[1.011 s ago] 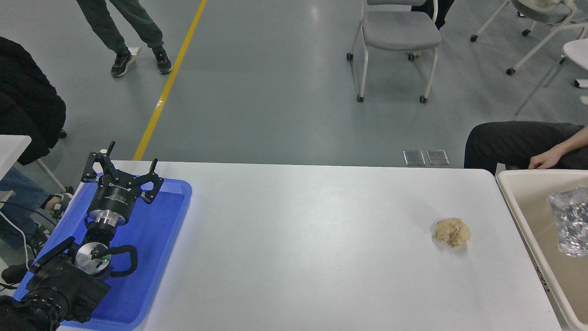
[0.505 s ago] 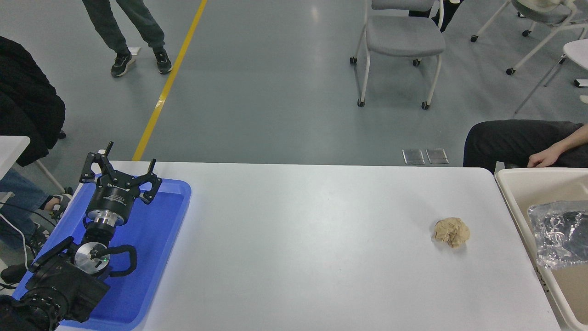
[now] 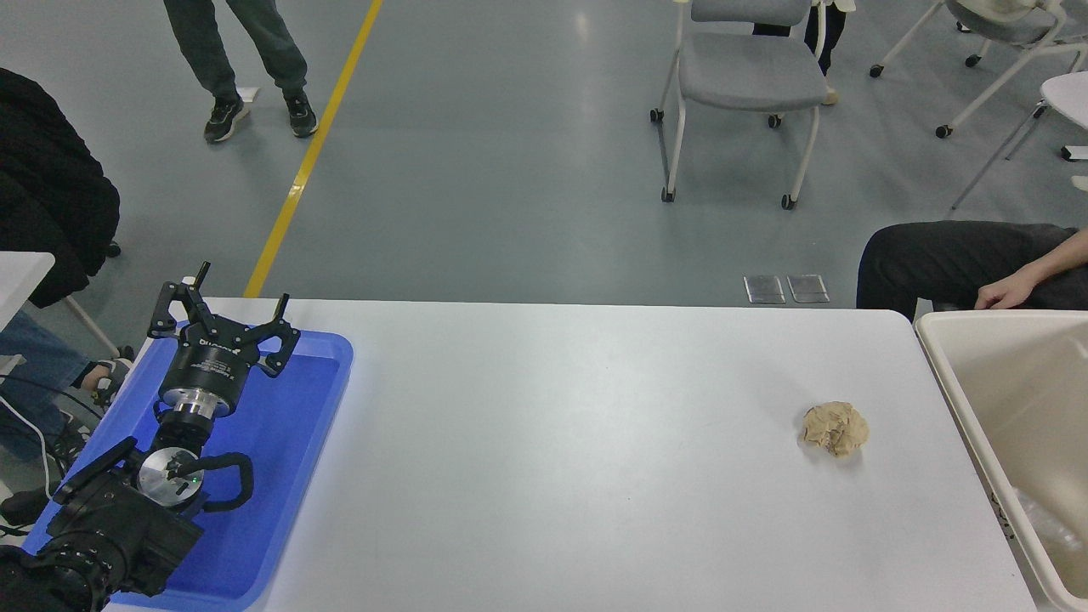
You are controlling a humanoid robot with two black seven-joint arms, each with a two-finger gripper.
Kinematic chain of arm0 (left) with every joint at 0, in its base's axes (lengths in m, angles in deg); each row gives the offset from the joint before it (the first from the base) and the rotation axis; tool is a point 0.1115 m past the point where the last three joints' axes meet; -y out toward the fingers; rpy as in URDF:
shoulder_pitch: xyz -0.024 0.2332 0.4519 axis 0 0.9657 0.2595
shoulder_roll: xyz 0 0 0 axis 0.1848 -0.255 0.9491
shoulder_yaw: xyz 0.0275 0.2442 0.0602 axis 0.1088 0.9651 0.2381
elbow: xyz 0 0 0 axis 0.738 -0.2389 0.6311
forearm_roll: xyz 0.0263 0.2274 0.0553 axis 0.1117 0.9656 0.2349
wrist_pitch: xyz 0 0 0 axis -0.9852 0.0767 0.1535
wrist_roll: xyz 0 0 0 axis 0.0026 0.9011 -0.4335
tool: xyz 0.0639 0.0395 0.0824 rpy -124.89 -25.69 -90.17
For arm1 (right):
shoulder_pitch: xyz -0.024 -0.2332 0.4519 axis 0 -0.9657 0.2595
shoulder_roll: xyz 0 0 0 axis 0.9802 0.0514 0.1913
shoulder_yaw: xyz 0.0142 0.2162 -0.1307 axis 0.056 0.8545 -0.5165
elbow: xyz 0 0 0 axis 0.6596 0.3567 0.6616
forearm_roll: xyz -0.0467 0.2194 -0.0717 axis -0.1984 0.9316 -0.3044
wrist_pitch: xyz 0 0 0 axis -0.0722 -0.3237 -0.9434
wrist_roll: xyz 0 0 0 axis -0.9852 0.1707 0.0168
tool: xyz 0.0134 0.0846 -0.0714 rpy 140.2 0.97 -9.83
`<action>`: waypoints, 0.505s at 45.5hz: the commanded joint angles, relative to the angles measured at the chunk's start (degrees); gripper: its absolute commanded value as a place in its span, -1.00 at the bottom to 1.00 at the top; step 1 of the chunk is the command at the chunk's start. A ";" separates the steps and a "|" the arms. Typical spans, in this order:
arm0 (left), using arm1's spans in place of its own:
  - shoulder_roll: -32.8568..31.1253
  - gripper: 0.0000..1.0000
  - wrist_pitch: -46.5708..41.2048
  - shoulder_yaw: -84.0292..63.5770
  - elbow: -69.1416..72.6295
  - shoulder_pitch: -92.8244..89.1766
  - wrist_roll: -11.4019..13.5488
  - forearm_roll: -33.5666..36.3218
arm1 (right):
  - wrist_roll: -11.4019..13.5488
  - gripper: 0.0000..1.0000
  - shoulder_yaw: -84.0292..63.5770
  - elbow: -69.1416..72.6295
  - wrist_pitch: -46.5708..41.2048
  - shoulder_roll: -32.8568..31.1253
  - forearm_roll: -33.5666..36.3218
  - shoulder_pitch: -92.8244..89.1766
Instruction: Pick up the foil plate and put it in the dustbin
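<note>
One white table (image 3: pixel 552 476), smooth. One cream plastic dustbin (image 3: pixel 952 382), rounded rim, at 3 o'clock; one foil plate (image 3: pixel 1044 520), pale crinkled glint, inside it. One blue tray (image 3: pixel 289 442), 9 o'clock, under left gripper (image 3: pixel 223 310), fingers spread, empty. One crumpled tan paper ball (image 3: pixel 836 428).

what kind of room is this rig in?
Likely an open lab or workshop hall, not a home: grey coated floor with a yellow line, wheeled office chairs, and a white table with a blue tray and beige dustbin.

paper ball (image 3: pixel 836 429) alone mid-table, dustbin (image 3: pixel 960 399) mouth seemingly open
</note>
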 commanded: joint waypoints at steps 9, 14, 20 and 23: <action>-0.24 1.00 0.00 0.00 0.01 -0.11 -0.10 0.00 | 0.29 1.00 -6.13 31.42 -3.93 -8.82 -1.14 24.78; -0.24 1.00 0.00 0.00 0.01 -0.11 -0.10 0.00 | -0.15 1.00 -10.53 38.54 -8.32 -8.91 -1.05 31.64; -0.24 1.00 0.00 0.00 0.01 -0.11 -0.10 0.00 | -0.07 1.00 -12.21 46.01 -12.63 -8.73 -0.52 37.79; -0.24 1.00 0.00 0.09 0.01 -0.11 -0.10 0.00 | -0.07 1.00 -12.29 49.62 -15.44 -8.73 -0.26 40.61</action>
